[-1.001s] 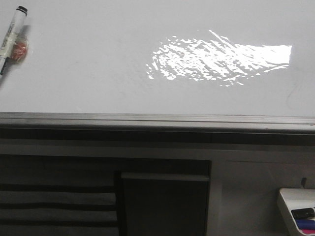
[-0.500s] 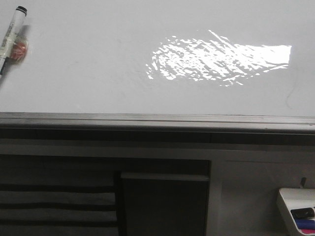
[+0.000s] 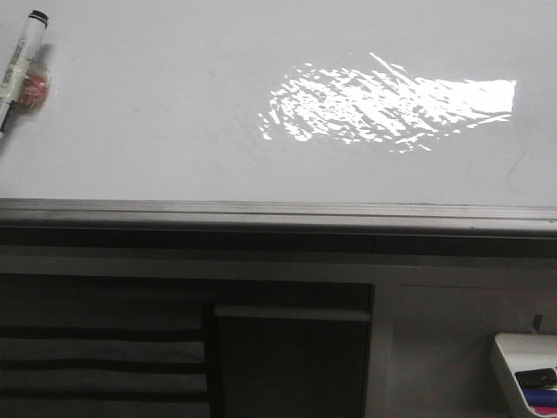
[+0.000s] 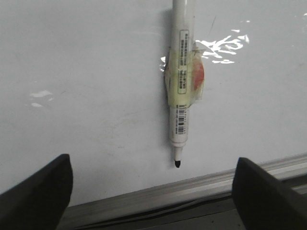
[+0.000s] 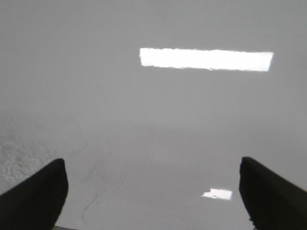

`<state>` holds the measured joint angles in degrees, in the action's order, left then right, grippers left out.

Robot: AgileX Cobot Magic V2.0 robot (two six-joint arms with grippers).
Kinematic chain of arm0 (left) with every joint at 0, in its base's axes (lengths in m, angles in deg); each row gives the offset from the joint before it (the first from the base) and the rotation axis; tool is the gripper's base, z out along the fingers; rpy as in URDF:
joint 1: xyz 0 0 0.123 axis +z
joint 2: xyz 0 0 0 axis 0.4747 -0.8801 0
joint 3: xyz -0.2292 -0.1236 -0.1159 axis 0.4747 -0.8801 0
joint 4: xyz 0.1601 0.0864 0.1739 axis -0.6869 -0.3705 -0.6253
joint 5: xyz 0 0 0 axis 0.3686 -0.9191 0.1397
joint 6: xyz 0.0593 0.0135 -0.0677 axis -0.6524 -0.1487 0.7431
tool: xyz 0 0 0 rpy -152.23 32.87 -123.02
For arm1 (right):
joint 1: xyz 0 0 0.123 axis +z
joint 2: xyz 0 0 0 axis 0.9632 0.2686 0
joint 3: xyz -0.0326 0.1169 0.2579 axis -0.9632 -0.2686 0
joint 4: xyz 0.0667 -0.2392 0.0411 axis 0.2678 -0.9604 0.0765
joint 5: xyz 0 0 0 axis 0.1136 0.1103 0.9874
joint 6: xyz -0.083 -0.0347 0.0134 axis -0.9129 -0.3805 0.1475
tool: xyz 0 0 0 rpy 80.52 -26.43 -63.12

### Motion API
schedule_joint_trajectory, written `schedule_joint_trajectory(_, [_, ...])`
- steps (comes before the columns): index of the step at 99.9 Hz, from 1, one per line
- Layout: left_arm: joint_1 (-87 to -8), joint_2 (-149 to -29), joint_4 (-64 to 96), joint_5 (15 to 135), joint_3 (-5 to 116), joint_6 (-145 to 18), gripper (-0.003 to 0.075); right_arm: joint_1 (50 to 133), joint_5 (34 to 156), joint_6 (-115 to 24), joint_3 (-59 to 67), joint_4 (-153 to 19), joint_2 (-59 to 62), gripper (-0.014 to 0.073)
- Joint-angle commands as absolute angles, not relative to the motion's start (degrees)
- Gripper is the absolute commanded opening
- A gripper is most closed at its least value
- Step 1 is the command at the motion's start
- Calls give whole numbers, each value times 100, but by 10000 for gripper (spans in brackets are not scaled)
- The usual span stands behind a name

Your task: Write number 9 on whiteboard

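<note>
Number 9: not present. I find no black digit anywhere on the whiteboard (image 3: 174,131) in any view. Only faint grey smudges show, the clearest in the right wrist view, and they do not count as writing.

Change over the last second: none that I can detect in the front view. The board face, its glare patch (image 3: 392,109) and the marker (image 3: 19,61) at the far left sit exactly as they did in both earlier pictures. In my judgement the task has not yet begun in earnest: no stroke laid, no tool taken.

Marker: it lies flat on the board, uncapped, with its dark tip (image 4: 177,164) pointing toward the grey edge rail (image 4: 192,189), near it but apart. A yellowish tape wrap (image 4: 184,84) with a red patch sits around the barrel.

Left end effector (image 4: 153,201): spread wide and empty, its fingers (image 4: 36,191) standing to either side of the marker tip and not touching it. How high it hangs above the board I cannot tell.

Right end effector (image 5: 153,196): spread wide and empty, over bare board.

Containers: one small white tray (image 3: 509,348) stands at the lower right, off the board. It holds a dark block (image 3: 535,377) and what look like blue and pink pens (image 3: 544,399), partly cut off by the frame.
</note>
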<state>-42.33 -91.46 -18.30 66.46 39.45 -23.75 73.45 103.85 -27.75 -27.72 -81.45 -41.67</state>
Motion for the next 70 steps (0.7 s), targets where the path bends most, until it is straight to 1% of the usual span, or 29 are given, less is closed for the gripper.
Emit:
schedule_joint_trajectory(1, [-4281, -9495, -1832, 7050, 4325, -2375, 619, 7345, 9966, -2817, -2597, -8201, -4047, 645])
schedule_joint_trajectory(26, [-4281, -10299, -1820, 7602, 4490, -2344, 618, 7345, 9982, -2817, -2597, -8201, -4047, 645])
schedule_joint_trajectory(33, [-4281, -10390, -1820, 7705, 4512, -2344, 603, 7345, 9982, -2817, -2597, -8201, -4047, 645])
schedule_joint_trajectory(44, [-4281, -10501, -1820, 7761, 4516, -2375, 495, 7345, 9982, -2817, -2597, -8201, -4047, 645])
schedule_joint_trajectory(55, [-4281, -10502, -1813, 7779, 4516, -2344, 346, 7345, 9982, -2817, -2597, -8201, -4047, 645])
schedule_joint_trajectory(56, [-4281, -10502, -1813, 7779, 4516, -2344, 346, 7345, 9982, -2817, -2597, -8201, -4047, 645])
schedule_joint_trajectory(62, [-4281, -10502, -1813, 7816, 4516, -2344, 273, 7345, 9982, -2817, -2597, -8201, -4047, 645])
schedule_joint_trajectory(70, [-4281, -10502, -1813, 7816, 4516, -2344, 214, 7345, 9982, -2817, -2597, -8201, -4047, 645])
